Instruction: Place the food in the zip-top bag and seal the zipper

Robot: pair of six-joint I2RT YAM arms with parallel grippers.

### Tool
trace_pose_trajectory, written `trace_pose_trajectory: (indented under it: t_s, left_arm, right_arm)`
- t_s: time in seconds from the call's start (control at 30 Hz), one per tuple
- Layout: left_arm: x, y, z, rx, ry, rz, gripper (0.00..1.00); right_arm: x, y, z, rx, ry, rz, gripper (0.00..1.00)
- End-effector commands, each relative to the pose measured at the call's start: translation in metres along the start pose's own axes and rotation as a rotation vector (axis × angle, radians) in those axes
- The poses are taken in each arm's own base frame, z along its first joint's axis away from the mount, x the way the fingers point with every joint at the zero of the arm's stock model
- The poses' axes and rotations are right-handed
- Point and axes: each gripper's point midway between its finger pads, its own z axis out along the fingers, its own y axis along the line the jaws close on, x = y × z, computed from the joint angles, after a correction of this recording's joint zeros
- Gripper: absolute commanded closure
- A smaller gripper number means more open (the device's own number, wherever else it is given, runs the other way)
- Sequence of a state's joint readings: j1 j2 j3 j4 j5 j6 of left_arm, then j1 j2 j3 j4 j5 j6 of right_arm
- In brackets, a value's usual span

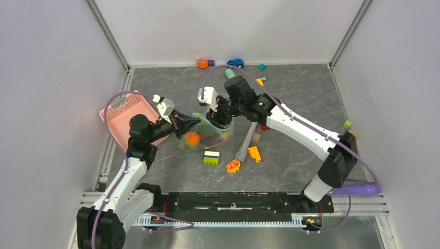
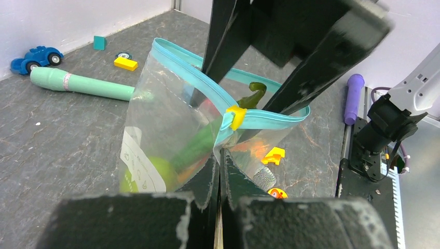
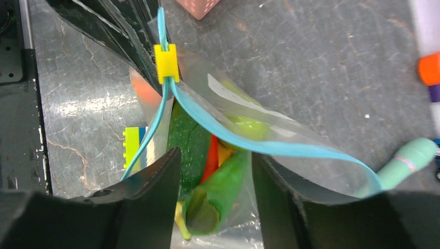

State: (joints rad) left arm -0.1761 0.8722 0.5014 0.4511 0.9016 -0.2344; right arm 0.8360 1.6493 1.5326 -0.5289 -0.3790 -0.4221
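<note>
Clear zip-top bag (image 1: 210, 136) at the middle of the grey surface (image 1: 301, 93), held upright between two robot arms, mouth upward.

Left tool (image 2: 219, 179) narrow, pinched on the bag's film just below the closed end of the zipper (image 2: 181, 65), apparently to anchor that corner and keep the bag from collapsing. Right tool (image 3: 214, 155) wide, both fingers pushed down inside the mouth, spreading the two teal tracks apart. Nothing clearly gripped there, only a bright green piece (image 3: 218, 199) lying loose between the fingers. Likely purpose: propping the opening for loading.

Zipper visible as a thin teal band, looped open in a leaf shape, with a small yellow slider (image 3: 167, 62) parked at the end nearest the left tool, at the meeting of the two tracks. Sealing therefore not yet done. Film see-through and crinkled, with a white printed label (image 2: 136, 161) on one face.

Inside the bag: a dark green vegetable (image 3: 188, 137), a red-orange sliver (image 3: 210, 155), a yellow-green round piece (image 3: 249, 127) and an orange ball (image 1: 192, 138) low against the wall.

Outside, on the surface: a striped building block (image 1: 211, 157) and a flat orange oval toy (image 1: 233, 166) near the bag, a pink basket (image 1: 127, 111) behind the left arm, a mint-green stick (image 2: 78, 84) farther back.
</note>
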Motion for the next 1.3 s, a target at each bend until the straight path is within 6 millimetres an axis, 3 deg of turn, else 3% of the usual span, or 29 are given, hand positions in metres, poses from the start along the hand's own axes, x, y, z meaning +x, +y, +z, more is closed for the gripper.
trace_pose_trajectory:
  t_s: [0.0,0.17,0.33,0.53,0.67,0.87,1.27]
  left_arm:
    - [-0.012,-0.007,0.0,0.036,-0.025,0.078,0.98]
    - [-0.011,-0.006,0.001,0.037,-0.022,0.075,0.98]
    - [-0.011,-0.005,0.001,0.038,-0.02,0.075,0.98]
    - [-0.011,-0.006,0.001,0.041,-0.021,0.08,0.98]
    - [-0.012,-0.007,0.001,0.045,-0.021,0.084,0.98]
    - [-0.012,-0.008,0.001,0.046,-0.021,0.085,0.98]
    - [-0.014,-0.008,0.0,0.044,-0.024,0.09,0.98]
  right_arm:
    - [-0.041,-0.01,-0.044,0.105,-0.097,-0.067,0.39]
    - [-0.069,-0.016,-0.074,0.173,-0.185,-0.104,0.31]
    - [-0.09,-0.011,-0.088,0.169,-0.275,-0.123,0.24]
    - [-0.114,0.01,-0.07,-0.02,-0.339,-0.109,0.24]
    - [-0.112,0.005,-0.049,-0.065,-0.295,-0.089,0.27]
    - [-0.113,0.012,-0.036,-0.145,-0.287,-0.085,0.3]
    - [-0.099,0.016,-0.017,-0.192,-0.24,-0.053,0.61]
